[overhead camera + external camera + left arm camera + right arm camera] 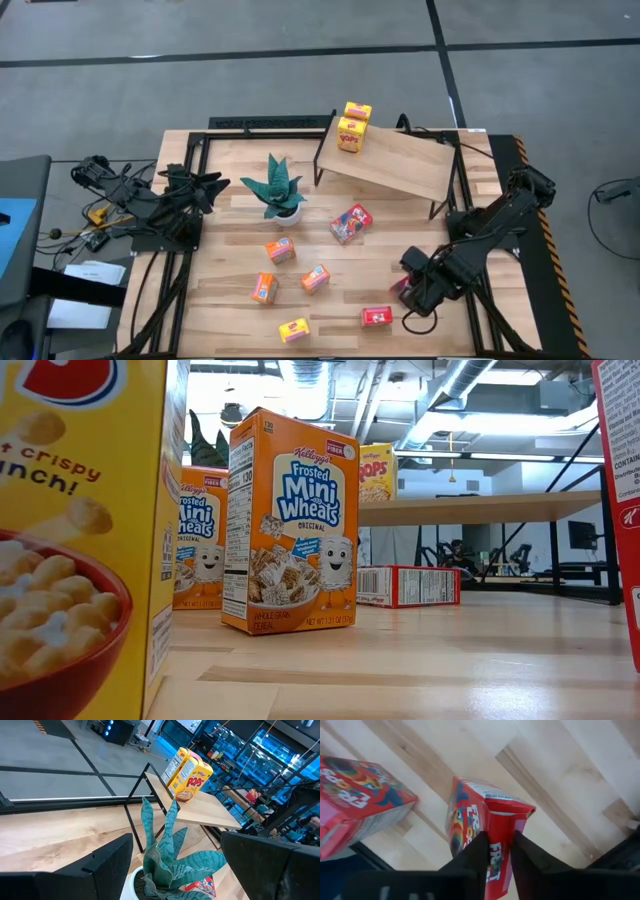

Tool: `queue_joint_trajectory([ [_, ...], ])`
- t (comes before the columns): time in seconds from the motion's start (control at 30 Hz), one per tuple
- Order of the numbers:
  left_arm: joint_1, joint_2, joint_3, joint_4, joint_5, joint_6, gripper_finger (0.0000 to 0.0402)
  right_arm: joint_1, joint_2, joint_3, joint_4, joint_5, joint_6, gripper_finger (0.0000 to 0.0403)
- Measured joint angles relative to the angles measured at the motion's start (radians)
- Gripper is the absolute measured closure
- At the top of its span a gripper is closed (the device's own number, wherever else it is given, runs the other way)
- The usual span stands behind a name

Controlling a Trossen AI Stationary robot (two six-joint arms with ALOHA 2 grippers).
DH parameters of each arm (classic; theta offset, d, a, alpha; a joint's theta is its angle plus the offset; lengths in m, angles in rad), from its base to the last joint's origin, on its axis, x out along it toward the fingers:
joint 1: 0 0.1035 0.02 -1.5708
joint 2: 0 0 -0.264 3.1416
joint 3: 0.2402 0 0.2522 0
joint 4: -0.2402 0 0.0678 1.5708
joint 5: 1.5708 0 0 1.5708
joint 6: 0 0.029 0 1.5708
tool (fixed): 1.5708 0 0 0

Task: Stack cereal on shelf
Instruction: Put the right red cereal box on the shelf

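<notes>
Red box (front-right table edge) between jaws

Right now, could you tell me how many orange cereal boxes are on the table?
3, all standing in front of the plant: one nearest it, one toward the right arm, one toward the left arm. None seems hidden.

orange box: Kellogg's Frosted Mini Wheats Original | yellow box: Pops

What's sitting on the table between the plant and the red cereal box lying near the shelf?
Nothing; in the high view the tabletop between the plant and that red cereal box is bare wood.
</notes>
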Motion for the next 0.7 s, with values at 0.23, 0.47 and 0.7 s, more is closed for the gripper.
queue_joint_trajectory([
  [0.23, 0.000, 0.000, 0.000, 0.000, -0.001, 0.000, 0.0109, -0.012, 0.000, 0.003, -0.004, 0.005, -0.002, 0.0351],
  [0.47, 0.000, 0.000, 0.000, -0.001, -0.002, 0.000, 0.0109, -0.053, 0.001, 0.093, -0.155, 0.042, -0.073, 0.0392],
  [0.7, 0.000, 0.000, 0.000, -0.012, -0.002, 0.000, 0.0109, -0.145, 0.000, 0.223, -0.367, 0.118, -0.216, 0.0396],
])
